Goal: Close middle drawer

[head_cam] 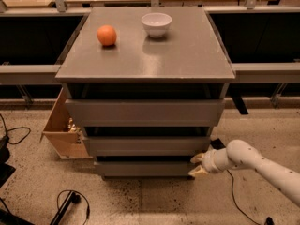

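Speckled floor (pixel 140 201), grey worktop (pixel 187 55) up top; middle drawer (pixel 147 145) sits mid-stack, slightly proud. Pincer (pixel 197 165) hovers fingers-apart by its lower right corner, likely placed to nudge it home.

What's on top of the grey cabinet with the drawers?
An orange and a white bowl sit apart on the cabinet top. The bowl's near rim hides part of its inside. The gripper is low down, just under the middle drawer's right corner.

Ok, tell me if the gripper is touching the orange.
No, the gripper is low, just below the middle drawer's right end, while the orange lies on the cabinet top.
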Available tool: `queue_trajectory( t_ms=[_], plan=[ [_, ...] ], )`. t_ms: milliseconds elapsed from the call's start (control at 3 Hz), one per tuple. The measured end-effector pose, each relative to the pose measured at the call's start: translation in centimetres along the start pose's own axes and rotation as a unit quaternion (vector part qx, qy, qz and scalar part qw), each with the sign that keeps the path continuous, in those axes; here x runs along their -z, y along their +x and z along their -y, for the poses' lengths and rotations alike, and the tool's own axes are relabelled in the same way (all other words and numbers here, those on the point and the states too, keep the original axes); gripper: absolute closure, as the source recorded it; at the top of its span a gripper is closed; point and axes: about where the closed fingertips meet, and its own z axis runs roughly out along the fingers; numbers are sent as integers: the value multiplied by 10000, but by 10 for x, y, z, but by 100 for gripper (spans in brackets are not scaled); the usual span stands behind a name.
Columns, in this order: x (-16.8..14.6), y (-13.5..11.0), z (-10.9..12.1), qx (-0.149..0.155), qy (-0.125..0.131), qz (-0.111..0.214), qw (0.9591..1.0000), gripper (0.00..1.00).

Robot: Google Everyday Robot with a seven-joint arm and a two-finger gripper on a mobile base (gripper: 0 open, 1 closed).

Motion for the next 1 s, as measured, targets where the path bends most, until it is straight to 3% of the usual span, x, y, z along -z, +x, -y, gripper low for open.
queue_trajectory(
  t_ms=[333, 667, 1000],
  plan=[
    [64, -3, -32, -85, -51, -622, 9980, 80],
    [118, -13, -90, -175, -446, -1253, 9910, 100],
    [181, -26, -141, -377, -750, -1890, 9784, 100]
  ],
)
